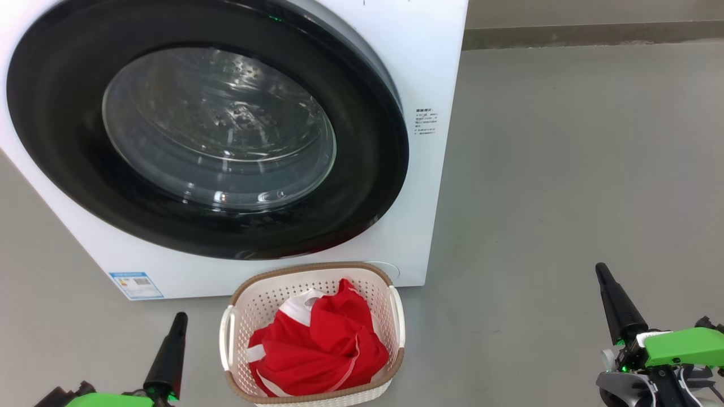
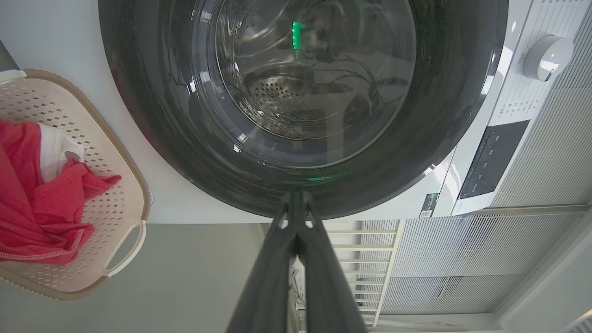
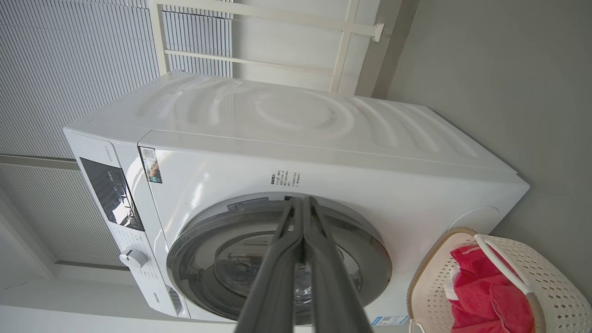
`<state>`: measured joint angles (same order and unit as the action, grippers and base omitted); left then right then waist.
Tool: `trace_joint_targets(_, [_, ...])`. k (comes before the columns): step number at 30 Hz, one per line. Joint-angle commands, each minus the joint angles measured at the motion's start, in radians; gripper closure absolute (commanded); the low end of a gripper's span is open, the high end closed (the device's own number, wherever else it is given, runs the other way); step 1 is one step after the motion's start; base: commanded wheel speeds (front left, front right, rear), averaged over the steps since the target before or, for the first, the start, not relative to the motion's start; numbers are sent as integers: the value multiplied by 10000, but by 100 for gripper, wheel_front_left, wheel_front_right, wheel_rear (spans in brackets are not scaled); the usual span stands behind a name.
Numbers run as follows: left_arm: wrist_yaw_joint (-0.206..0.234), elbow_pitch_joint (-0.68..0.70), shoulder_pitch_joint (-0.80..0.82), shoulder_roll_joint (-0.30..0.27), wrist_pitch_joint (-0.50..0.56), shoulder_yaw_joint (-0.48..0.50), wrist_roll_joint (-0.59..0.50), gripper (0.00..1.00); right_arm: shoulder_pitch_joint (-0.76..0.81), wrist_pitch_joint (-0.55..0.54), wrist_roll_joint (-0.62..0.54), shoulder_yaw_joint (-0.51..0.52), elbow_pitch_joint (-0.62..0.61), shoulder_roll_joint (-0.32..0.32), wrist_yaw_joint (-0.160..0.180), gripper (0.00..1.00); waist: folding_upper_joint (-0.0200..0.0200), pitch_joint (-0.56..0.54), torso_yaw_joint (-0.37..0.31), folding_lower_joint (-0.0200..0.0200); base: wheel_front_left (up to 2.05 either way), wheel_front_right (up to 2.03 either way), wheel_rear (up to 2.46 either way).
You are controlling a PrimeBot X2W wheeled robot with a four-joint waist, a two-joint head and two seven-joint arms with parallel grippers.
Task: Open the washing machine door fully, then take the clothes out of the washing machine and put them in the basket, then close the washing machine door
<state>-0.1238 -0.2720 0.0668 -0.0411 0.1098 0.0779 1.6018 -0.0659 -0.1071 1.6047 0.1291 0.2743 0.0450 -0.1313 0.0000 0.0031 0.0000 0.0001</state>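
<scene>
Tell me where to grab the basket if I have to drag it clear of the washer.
Take the basket by its right handle, coming in from the robot's right with the right end effector, opened first. The handle is a thin loop standing off the side, so one finger can likely slip behind it; the rim is broader and the clothes heap up inside.

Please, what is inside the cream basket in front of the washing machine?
The basket holds the clothes, a crumpled red heap with white trim. They cover most of its floor, so anything under them cannot be seen.
</scene>
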Motion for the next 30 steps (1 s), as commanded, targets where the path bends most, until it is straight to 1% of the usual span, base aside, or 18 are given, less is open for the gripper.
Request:
trace_joint_targets(1, [-69,271,412,-94,40,366,62,100,-420,-64,36,-150,-296,58,6,100,0,0,0,0,0,0,0])
trace_joint_targets(30, [-69,271,413,-93,42,368,60,100,-421,-67,33,-147,-295,56,6,100,0,0,0,-1,0,0,0])
